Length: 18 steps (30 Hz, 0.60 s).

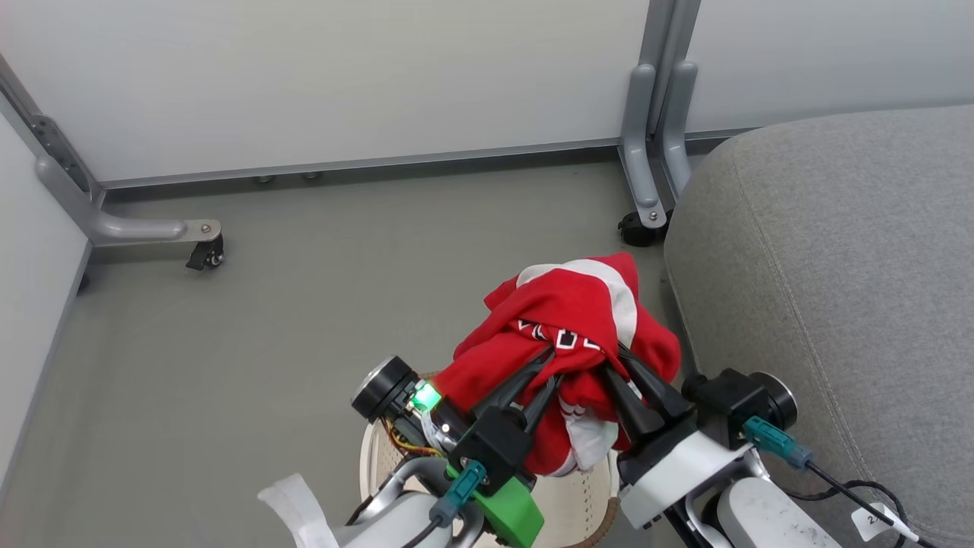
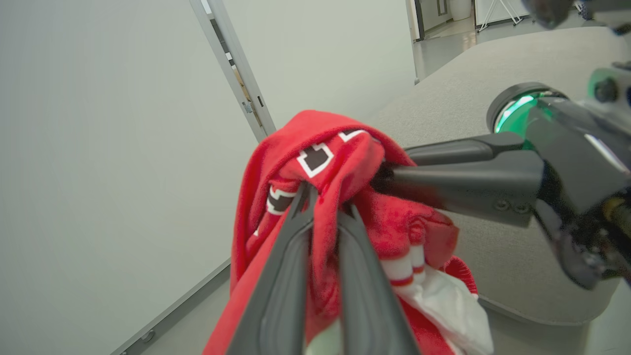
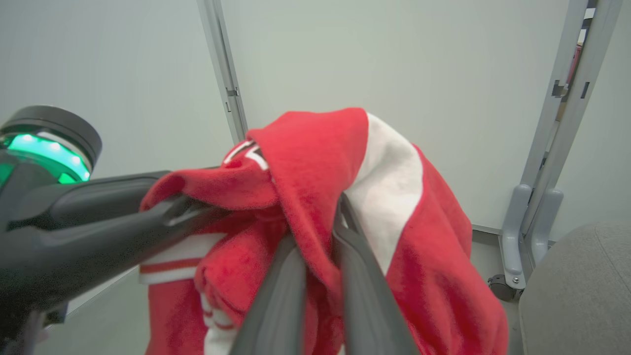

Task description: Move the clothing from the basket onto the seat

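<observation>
The clothing [image 1: 567, 320], a red jersey with white stripes and dark lettering, hangs bunched in the air above the basket [image 1: 578, 502], whose cream perforated floor and brown rim peek out below it. My left gripper [image 1: 549, 359] is shut on a fold of the clothing [image 2: 325, 162] from the lower left. From the lower right, my right gripper [image 1: 612, 358] is shut on another fold of the clothing [image 3: 315, 162]. Both sets of fingertips are buried in cloth. The seat [image 1: 837, 289], a light-grey cushion, lies just to the right.
White partition panels on grey wheeled legs [image 1: 647, 160] stand behind, with another caster foot [image 1: 202, 247] at the left. Grey floor [image 1: 266, 342] stretches to the left. A cable with a white tag [image 1: 875, 521] lies on the seat's near edge.
</observation>
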Available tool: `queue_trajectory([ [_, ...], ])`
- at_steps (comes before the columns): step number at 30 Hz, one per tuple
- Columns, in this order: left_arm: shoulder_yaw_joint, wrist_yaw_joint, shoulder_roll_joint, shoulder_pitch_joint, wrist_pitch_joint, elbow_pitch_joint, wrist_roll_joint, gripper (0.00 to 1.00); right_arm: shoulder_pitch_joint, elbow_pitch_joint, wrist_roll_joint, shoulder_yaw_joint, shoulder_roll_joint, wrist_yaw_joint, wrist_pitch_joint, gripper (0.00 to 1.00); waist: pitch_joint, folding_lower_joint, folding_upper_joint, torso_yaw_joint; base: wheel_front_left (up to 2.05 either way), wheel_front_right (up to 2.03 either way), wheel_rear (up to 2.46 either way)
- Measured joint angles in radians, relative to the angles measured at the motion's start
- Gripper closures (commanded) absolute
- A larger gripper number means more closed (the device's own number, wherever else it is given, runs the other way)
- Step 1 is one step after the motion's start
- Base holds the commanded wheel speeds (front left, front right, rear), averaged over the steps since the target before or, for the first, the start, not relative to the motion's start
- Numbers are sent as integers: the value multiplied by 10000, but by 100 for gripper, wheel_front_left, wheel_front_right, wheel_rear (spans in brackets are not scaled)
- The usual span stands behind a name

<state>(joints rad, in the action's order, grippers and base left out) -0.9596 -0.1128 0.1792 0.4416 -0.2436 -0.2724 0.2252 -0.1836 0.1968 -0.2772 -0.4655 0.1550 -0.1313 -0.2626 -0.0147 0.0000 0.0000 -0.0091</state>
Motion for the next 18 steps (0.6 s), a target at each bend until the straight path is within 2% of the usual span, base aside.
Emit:
queue_trajectory([
  [2, -31, 40, 19, -10, 44, -71, 44, 100, 2, 2, -29, 40, 12, 0, 0, 100, -7, 0, 0, 17, 0, 0, 0],
  [3, -10, 40, 17, -12, 44, -82, 102, 61, 3, 13, -29, 59, 17, 0, 0, 100, -8, 0, 0, 30, 0, 0, 0],
  [4, -12, 40, 21, -12, 44, -86, 111, 0, 7, 33, -31, 65, 25, 0, 0, 100, -7, 0, 0, 42, 0, 0, 0],
  [18, -155, 153, 146, -16, 234, -150, 249, 0, 73, 36, -31, 314, -19, 2, 0, 100, 1, 0, 0, 114, 0, 0, 0],
])
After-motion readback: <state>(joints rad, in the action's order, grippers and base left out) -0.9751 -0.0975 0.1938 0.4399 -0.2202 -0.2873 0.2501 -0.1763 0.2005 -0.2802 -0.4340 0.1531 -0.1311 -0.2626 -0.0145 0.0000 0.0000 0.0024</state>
